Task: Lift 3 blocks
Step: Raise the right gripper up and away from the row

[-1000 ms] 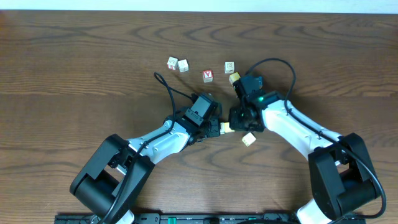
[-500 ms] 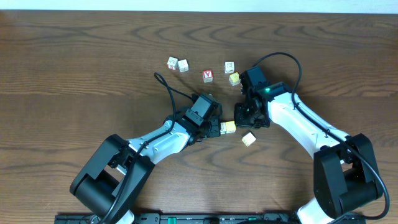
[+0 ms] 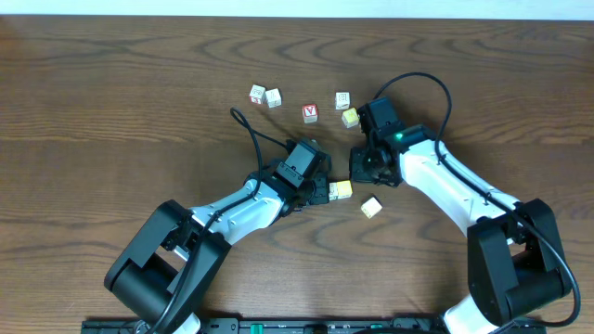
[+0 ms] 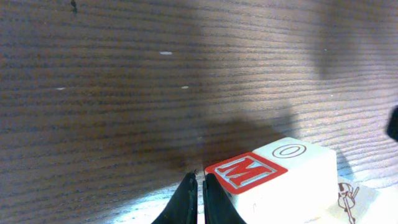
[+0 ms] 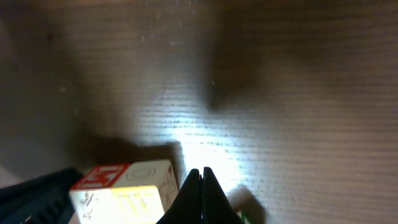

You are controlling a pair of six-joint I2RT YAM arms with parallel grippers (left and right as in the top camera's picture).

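Step in hand looks like pre-grasp: no block is off the table [image 4: 124,93]. Left hand [image 4: 198,190] and right hand [image 5: 200,182] are both clenched on nothing. The yellow block [image 4: 283,177] sits on the table between them, just beside the left fingers. The cream block [image 3: 371,207] lies near, also down. Next move: open one hand, straddle the yellow block squarely, close, lift straight up. Legible: red "M" and outlined "O" on its sides, red "V" on the red-faced cube [image 3: 310,113]. No brand visible.

Block [image 4: 280,180] partly beyond the lower edge
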